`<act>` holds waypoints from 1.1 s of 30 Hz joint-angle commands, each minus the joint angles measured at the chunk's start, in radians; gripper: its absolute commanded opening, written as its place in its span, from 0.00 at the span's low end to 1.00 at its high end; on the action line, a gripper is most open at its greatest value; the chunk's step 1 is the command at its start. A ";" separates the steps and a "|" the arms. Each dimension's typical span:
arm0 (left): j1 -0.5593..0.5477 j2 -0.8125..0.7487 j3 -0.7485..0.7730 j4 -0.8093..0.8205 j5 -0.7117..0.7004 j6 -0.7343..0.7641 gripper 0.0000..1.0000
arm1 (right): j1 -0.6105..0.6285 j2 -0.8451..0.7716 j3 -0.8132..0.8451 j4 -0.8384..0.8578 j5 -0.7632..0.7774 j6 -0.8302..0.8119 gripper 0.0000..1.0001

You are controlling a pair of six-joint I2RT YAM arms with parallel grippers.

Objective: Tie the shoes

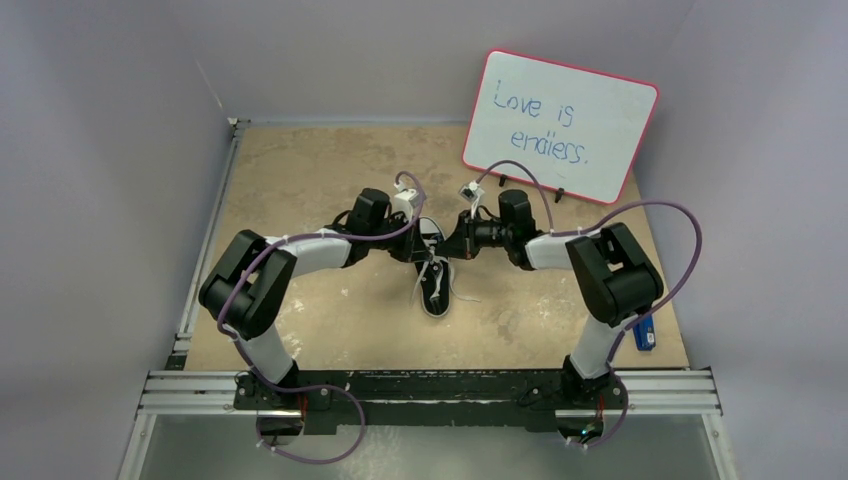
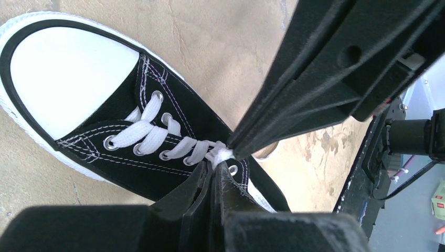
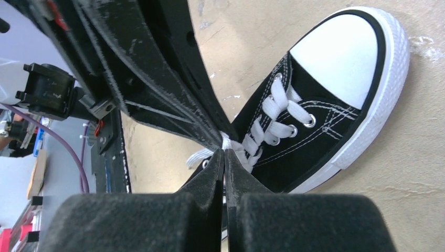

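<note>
A small black canvas shoe (image 1: 438, 297) with a white toe cap lies in the middle of the table, loose white lace ends (image 1: 420, 283) trailing beside it. Both grippers meet over its upper eyelets. In the left wrist view my left gripper (image 2: 216, 163) is shut on a bunched bit of white lace (image 2: 223, 154) near the top of the lacing on the shoe (image 2: 157, 170). The right gripper's fingers (image 2: 315, 89) reach the same spot from the upper right. In the right wrist view my right gripper (image 3: 224, 151) is shut on the lace (image 3: 226, 142) at the top of the shoe's lacing.
A whiteboard (image 1: 560, 125) reading "Love is endless." leans at the back right. A small blue object (image 1: 645, 335) lies at the table's right edge. A metal rail (image 1: 430, 392) carries the arm bases along the near edge of the tan tabletop (image 1: 300, 180).
</note>
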State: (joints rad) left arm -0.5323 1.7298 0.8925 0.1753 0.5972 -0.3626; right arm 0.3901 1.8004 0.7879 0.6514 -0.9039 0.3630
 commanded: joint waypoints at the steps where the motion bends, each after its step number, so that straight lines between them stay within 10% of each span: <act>1: -0.005 -0.007 0.033 0.022 -0.062 0.026 0.00 | 0.000 -0.091 -0.024 0.071 -0.020 0.021 0.00; 20: -0.040 0.058 -0.082 0.406 -0.042 -0.203 0.00 | 0.033 -0.101 -0.061 0.253 -0.005 0.246 0.04; 26: -0.040 0.028 -0.092 0.334 -0.098 -0.137 0.00 | -0.032 -0.184 -0.062 -0.065 0.186 0.100 0.41; 33: -0.041 0.009 -0.106 0.314 -0.129 -0.088 0.00 | -0.054 -0.118 0.000 -0.175 0.242 -0.029 0.32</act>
State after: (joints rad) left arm -0.5716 1.7660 0.7982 0.4801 0.4831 -0.4942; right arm 0.3344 1.6547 0.7200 0.5800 -0.7155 0.4625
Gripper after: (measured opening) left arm 0.028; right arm 0.375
